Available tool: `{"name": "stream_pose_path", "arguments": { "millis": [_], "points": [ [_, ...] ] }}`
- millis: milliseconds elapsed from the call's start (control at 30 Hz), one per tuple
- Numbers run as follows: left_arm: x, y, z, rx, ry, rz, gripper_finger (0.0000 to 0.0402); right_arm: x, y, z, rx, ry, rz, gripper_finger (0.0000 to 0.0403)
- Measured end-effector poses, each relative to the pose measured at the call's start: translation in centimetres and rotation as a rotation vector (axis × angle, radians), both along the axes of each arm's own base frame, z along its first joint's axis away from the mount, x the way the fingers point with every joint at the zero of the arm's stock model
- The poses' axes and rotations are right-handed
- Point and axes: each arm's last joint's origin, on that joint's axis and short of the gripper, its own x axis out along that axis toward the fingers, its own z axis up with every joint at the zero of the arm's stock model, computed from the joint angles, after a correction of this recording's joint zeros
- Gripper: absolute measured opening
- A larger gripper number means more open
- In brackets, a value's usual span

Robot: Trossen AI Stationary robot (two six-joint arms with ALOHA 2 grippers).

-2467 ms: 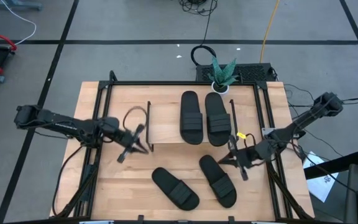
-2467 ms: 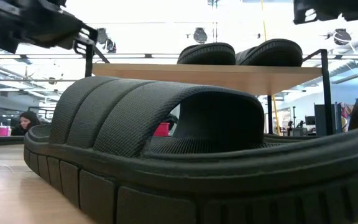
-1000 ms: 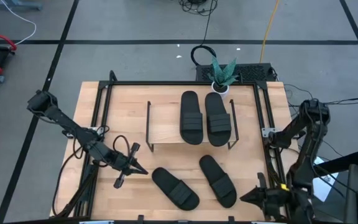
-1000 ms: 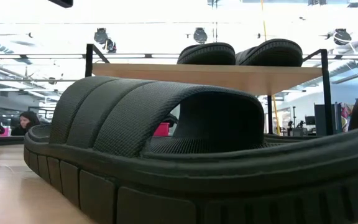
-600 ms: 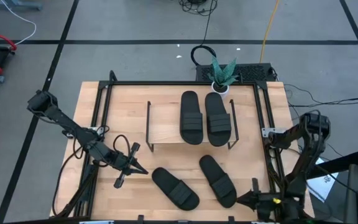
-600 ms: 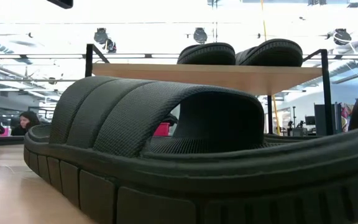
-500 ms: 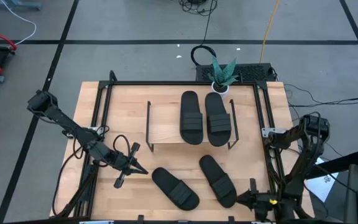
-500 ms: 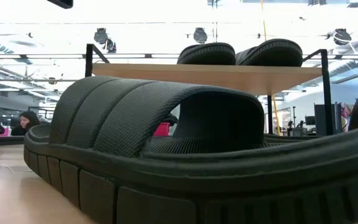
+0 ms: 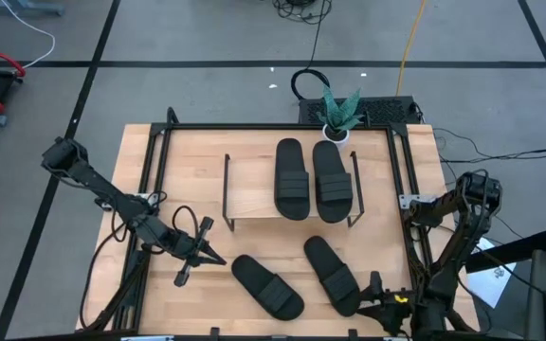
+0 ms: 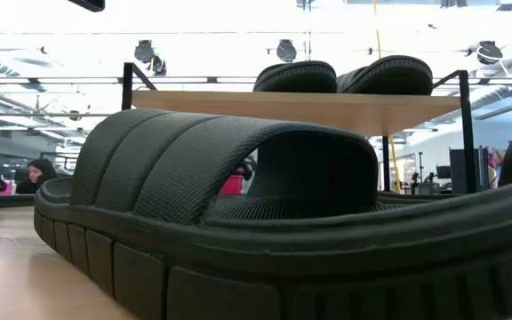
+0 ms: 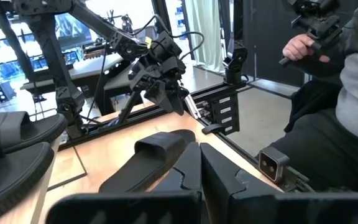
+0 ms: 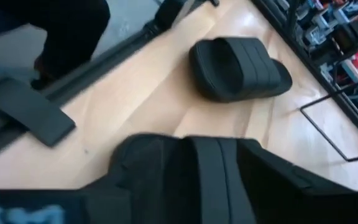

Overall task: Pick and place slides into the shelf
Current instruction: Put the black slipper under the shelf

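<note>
Slides (image 9: 309,179) paired atop shelf (image 9: 254,189); left tool (image 9: 205,252) pinched shut, right tool (image 9: 375,301) spread unclear.

2 slides (image 9: 290,177) (image 9: 331,180) lie side by side on the shelf (image 9: 254,189) top, right half, w/ 2 more (image 9: 266,285) (image 9: 332,275) on the table (image 9: 159,161) in front of it, left gripper (image 9: 207,256) left of those, right gripper (image 9: 373,305) at front-right corner.
</note>
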Motion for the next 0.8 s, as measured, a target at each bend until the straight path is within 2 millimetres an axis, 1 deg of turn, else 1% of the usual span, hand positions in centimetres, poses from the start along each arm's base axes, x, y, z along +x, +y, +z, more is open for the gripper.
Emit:
{"name": "stream_pose_path", "arguments": {
  "millis": [100,200,300,467,633,800],
  "points": [
    [0.0,0.1,0.0,-0.006,0.002,0.023,0.0005,0.2,-0.4,-0.2,-0.039,0.015,-0.014,0.0239],
    [0.0,0.1,0.0,-0.010,0.004,0.029,0.0005,0.6,-0.7,-0.4,-0.057,0.022,-0.029,0.0253],
    [0.0,0.1,0.0,-0.018,0.007,0.029,0.0005,1.0,-0.9,-0.8,-0.079,0.030,-0.044,0.0255],
    [0.0,0.1,0.0,-0.025,0.011,0.029,0.0005,1.6,-1.0,-2.2,-0.123,0.049,-0.069,0.0256],
    [0.0,0.1,0.0,-0.025,0.013,0.029,0.0005,2.1,-1.2,-3.0,-0.173,0.007,-0.117,0.0256],
    [0.0,0.1,-0.1,-0.018,0.017,0.029,0.0005,3.3,-1.8,-4.8,-0.243,0.025,-0.165,0.0256]
  ]
}}
